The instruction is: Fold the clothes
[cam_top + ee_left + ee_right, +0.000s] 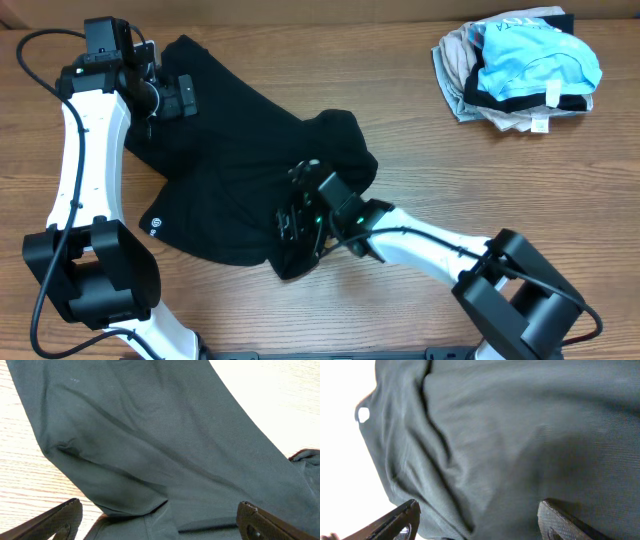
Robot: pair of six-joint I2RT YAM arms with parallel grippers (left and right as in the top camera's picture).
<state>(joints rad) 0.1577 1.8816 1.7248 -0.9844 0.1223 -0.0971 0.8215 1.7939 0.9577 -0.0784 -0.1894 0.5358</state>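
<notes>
Both sets of jaws stand open, pinching nothing: left gripper (160, 506) over the upper-left part of the clothes (230, 170), right gripper (477, 506) over their lower-right part. Clothes lie rumpled on the table (400, 90), left of centre.

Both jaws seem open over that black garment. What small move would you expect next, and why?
Probably the right gripper closes on the lower-right part of the black garment: its jaws stand open just above the cloth, nothing is held, and the garment lies rumpled, unfolded.
</notes>
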